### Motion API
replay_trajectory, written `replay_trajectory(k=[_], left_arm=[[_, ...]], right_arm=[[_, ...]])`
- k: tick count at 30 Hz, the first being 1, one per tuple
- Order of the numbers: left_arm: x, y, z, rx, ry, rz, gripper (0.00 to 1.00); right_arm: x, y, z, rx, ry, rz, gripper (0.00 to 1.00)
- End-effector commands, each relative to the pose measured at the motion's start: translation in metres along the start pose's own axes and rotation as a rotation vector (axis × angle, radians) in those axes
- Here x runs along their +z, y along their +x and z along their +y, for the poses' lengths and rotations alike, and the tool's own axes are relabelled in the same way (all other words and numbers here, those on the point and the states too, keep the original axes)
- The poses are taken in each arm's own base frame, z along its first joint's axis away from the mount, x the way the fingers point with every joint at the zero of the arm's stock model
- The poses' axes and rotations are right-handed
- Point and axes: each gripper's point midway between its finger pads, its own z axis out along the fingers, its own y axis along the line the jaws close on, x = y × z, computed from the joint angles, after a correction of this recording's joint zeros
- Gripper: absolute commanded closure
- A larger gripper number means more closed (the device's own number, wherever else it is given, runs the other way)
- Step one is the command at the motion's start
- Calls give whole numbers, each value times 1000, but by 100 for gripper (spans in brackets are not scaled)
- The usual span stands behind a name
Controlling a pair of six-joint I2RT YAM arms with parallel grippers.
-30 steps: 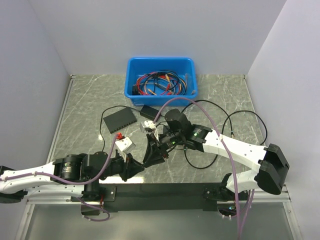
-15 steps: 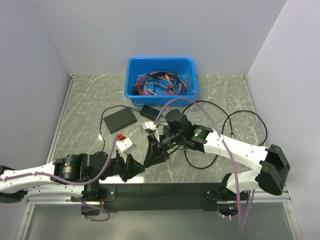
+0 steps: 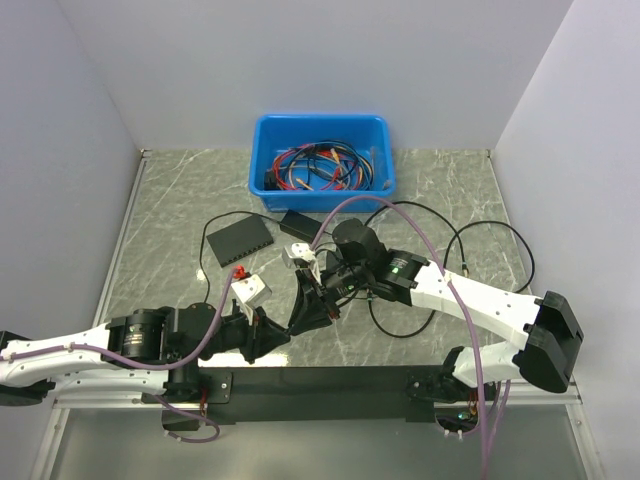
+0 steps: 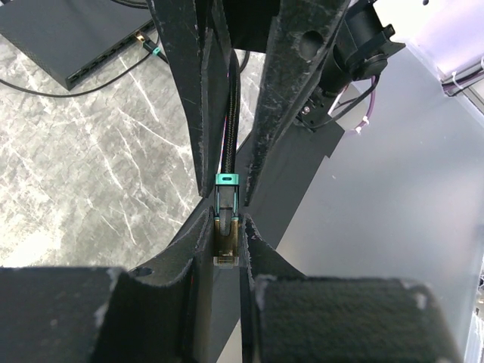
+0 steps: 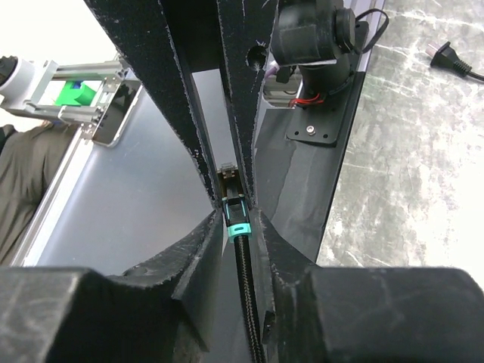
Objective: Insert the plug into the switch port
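Two sets of jaws, the left tight around the plug [image 4: 227,236], the right slightly open around its cable.

Top cam: fixed and high, above and behind the arm bases, tilted down over the whole table [image 3: 170,210] out to the blue bin [image 3: 320,119] at the far wall. It's the widest view with the least detail.

Left wrist cam: right behind the left gripper [image 4: 227,227], looking along its fingers at very close range. It faces out across the table, with the switch [image 4: 68,45] at top left.

Right wrist cam: same mounting on the right gripper [image 5: 236,218], facing back toward the near edge.

Overlap: both wrist views share the plug [image 5: 231,181], seen from opposite ends. The top cam covers that meeting point too — tiny, near centre.
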Motion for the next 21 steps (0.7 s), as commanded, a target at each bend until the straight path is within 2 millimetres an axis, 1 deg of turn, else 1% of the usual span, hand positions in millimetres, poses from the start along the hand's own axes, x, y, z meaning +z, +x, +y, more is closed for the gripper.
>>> replay_trajectory(k=[1, 3, 4, 6, 10, 14, 17, 21], left_arm=[[-2, -15, 0, -2, -15, -53, 99], [-1, -15, 0, -2, -14, -52, 99], [-1, -14, 0, -1, -15, -50, 99], [-1, -15, 0, -1, -17, -50, 99], [-1, -15, 0, -3, -18, -51, 99], [-2, -15, 1, -4, -18, -54, 99], [-2, -15, 1, -5, -19, -55, 99], [-2, -16, 2, -6, -28, -58, 99]], right_arm=[[-3, -11, 13, -54, -21, -20, 68], [-4, -10, 13, -52, -20, -20, 65], [-4, -10, 13, -54, -17, -21, 64], [-5, -12, 14, -57, -15, -24, 65], [-4, -11, 13, -57, -10, -21, 69], [-4, -9, 11, -51, -7, -18, 70], [-4, -8, 11, -48, -7, -14, 73], [-3, -8, 12, -49, -16, -11, 85]])
